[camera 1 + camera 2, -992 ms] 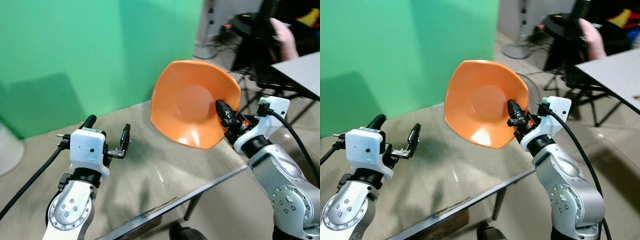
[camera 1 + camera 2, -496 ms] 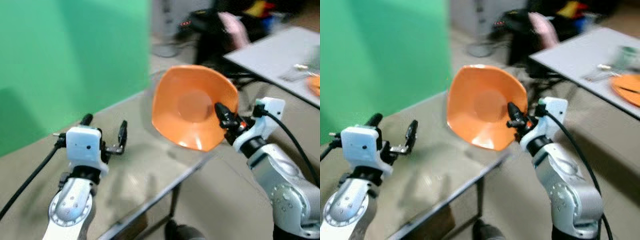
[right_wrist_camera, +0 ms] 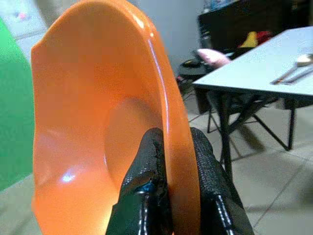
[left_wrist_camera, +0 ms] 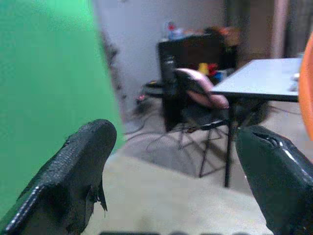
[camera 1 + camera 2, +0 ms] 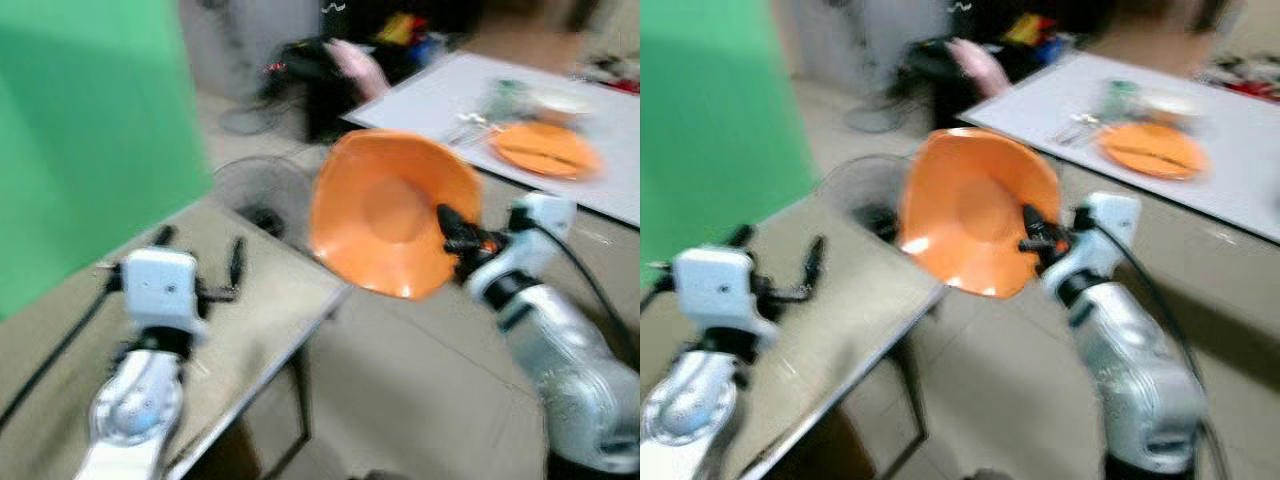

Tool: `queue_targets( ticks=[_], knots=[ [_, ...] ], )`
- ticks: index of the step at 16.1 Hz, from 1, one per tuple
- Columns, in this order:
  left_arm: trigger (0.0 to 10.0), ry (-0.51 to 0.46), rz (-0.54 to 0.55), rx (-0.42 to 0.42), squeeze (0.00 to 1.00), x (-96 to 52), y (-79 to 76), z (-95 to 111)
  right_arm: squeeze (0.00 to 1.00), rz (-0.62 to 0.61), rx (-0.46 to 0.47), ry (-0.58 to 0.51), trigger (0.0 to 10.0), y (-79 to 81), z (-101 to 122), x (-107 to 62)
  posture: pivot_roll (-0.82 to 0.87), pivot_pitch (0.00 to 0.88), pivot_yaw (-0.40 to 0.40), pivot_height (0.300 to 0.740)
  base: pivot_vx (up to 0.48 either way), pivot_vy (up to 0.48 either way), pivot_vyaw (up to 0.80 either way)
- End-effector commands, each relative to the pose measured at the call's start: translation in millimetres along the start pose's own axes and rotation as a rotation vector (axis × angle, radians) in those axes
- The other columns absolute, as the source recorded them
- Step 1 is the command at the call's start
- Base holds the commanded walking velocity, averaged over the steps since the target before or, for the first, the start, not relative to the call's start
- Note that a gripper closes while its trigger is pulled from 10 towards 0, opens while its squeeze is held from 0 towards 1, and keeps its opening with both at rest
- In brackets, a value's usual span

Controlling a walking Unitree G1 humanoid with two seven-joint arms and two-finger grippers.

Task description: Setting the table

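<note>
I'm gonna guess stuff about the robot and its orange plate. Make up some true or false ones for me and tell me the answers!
1. The right gripper is pinching the rim of the orange plate. True.
2. The orange plate is lying flat on the white table. False: it is held up in the air, tilted on edge.
3. The left gripper is holding a cup. False: its fingers are open with nothing between them.
4. Another orange plate already sits on the white table. True.
5. The wall on the robot's left is green. True.
</note>
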State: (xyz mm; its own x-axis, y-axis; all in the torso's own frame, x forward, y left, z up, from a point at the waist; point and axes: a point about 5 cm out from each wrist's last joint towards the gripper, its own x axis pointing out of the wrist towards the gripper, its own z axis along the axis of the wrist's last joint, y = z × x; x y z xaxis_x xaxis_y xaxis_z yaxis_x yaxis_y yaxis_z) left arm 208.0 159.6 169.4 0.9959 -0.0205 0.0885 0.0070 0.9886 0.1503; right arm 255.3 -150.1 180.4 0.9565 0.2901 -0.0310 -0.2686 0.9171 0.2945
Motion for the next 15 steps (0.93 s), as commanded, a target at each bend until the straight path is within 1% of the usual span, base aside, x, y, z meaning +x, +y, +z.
queue_targets(
  ticks=[1,4,6,9,10,15],
  knots=[
    [10.0,-0.004,-0.003,-0.009,0.0,0.5,-3.2,0.7,0.0,-0.01,-0.032,-0.05,10.0,-1.8,11.1,-0.7,-0.03,0.0,0.024,0.74,0.0,-0.48,0.0],
    [10.0,-0.005,0.003,-0.013,0.0,2.0,-3.2,0.4,0.0,-0.016,-0.051,-0.038,10.0,-3.0,9.7,-1.1,-0.03,0.0,0.026,0.74,0.0,-0.48,0.0],
    [10.0,-0.007,0.019,-0.044,0.0,2.8,-2.8,0.3,0.0,-0.03,-0.069,-0.014,10.0,-4.5,7.0,-1.3,-0.04,0.0,0.028,0.74,0.0,0.0,0.0],
    [10.0,0.005,0.005,-0.041,0.0,4.6,-2.0,-2.4,0.0,-0.07,-0.064,-0.003,10.0,-8.1,5.9,-0.5,-0.04,0.0,0.032,0.74,0.0,0.0,0.0],
    [10.0,0.0,-0.003,-0.042,0.0,5.1,-1.7,-2.0,0.0,-0.077,-0.061,-0.005,10.0,-9.0,6.6,0.8,-0.04,0.0,0.032,0.74,0.0,0.0,-0.76],
    [10.0,0.0,-0.011,-0.044,0.0,6.9,1.9,-2.9,0.0,-0.112,-0.051,-0.013,10.0,-13.1,9.1,4.1,-0.04,0.0,0.034,0.74,0.357,0.0,-0.8]
  ],
)
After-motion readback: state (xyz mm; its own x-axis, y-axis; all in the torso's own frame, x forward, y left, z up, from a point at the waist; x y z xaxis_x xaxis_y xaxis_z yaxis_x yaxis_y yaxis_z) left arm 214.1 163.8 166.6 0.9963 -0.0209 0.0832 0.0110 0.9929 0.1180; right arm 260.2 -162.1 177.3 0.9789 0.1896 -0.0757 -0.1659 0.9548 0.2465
